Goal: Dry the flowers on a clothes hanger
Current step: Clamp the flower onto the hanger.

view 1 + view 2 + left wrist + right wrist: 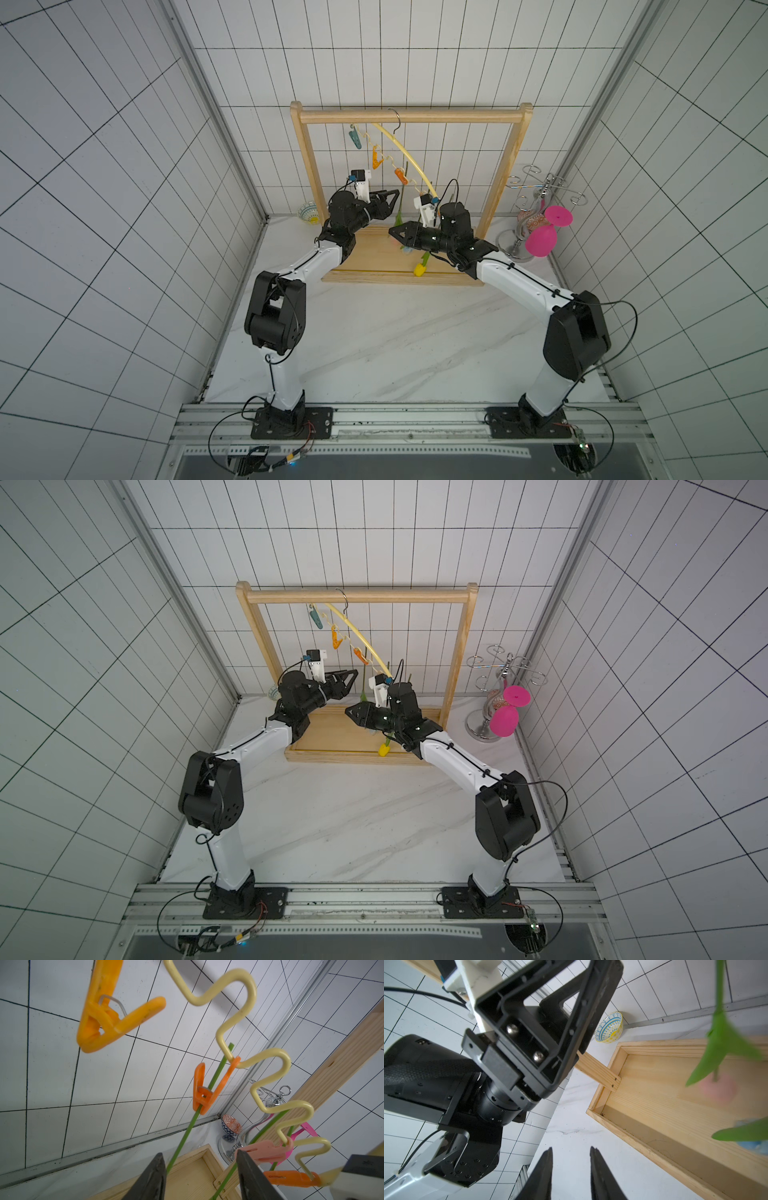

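Left arm [299,266], right arm [511,278]: white link shells, black joint housings, black base plates [291,422]. Thin black cables [623,307] clipped along links. White wrist camera mounts [360,185]. Left gripper [392,201]: black triangular open-frame fingers, two silver screws [512,1028]. Right gripper [571,1150]: black tapered fingers.

Near tabletop [374,340] open, wooden rack [457,116] across the far side, flower stems [186,1132] and clothes hanger [253,989] hanging inside it, glass stand [509,243] far right.

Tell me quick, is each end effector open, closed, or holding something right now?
Left end effector: open, gripping nothing.
Right end effector: open, empty.
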You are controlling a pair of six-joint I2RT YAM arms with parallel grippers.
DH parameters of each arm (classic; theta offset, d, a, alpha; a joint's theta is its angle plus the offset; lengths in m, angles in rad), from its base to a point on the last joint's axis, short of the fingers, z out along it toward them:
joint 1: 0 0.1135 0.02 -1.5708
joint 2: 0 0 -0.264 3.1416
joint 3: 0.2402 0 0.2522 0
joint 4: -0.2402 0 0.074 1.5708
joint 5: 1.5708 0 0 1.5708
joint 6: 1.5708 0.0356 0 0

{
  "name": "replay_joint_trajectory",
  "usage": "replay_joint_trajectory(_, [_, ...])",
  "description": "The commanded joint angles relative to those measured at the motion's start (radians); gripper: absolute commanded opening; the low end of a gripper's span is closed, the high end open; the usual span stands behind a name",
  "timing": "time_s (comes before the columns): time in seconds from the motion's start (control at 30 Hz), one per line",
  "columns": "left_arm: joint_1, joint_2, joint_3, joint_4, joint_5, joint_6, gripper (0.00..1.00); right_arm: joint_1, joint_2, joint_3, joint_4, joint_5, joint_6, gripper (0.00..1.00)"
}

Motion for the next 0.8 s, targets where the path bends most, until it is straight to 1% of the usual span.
replay_joint_trajectory(0.0, [-0.011, -0.023, -0.014, 0.031, -0.010, -0.008, 0.56, -0.009, -0.044, -0.033, 0.012, -0.079, -0.048, 0.36])
replay_joint_trajectory(0.13, [-0.020, -0.021, -0.016, 0.037, -0.013, -0.016, 0.56, -0.009, -0.053, -0.054, 0.023, -0.159, -0.091, 0.41])
replay_joint_trajectory(0.23, [-0.027, -0.026, -0.019, 0.040, -0.020, -0.015, 0.56, -0.008, -0.069, -0.090, 0.014, -0.177, -0.131, 0.45])
replay_joint_trajectory(0.33, [-0.031, -0.036, -0.024, 0.043, -0.025, -0.012, 0.56, -0.008, -0.092, -0.121, -0.066, -0.173, -0.218, 0.50])
replay_joint_trajectory(0.47, [-0.033, -0.041, -0.026, 0.042, -0.034, -0.007, 0.56, -0.007, -0.124, -0.149, -0.194, -0.202, -0.356, 0.54])
replay_joint_trajectory(0.5, [-0.033, -0.041, -0.026, 0.042, -0.035, -0.007, 0.56, -0.006, -0.131, -0.154, -0.212, -0.199, -0.386, 0.55])
replay_joint_trajectory(0.57, [-0.035, -0.039, -0.025, 0.043, -0.035, -0.008, 0.56, 0.000, -0.153, -0.159, -0.267, -0.157, -0.449, 0.57])
replay_joint_trajectory(0.7, [-0.039, -0.042, -0.036, 0.045, -0.041, -0.004, 0.56, 0.012, -0.184, -0.151, -0.357, -0.104, -0.553, 0.65])
replay_joint_trajectory(0.77, [-0.041, -0.047, -0.046, 0.046, -0.045, -0.002, 0.56, 0.022, -0.203, -0.146, -0.393, -0.084, -0.610, 0.67])
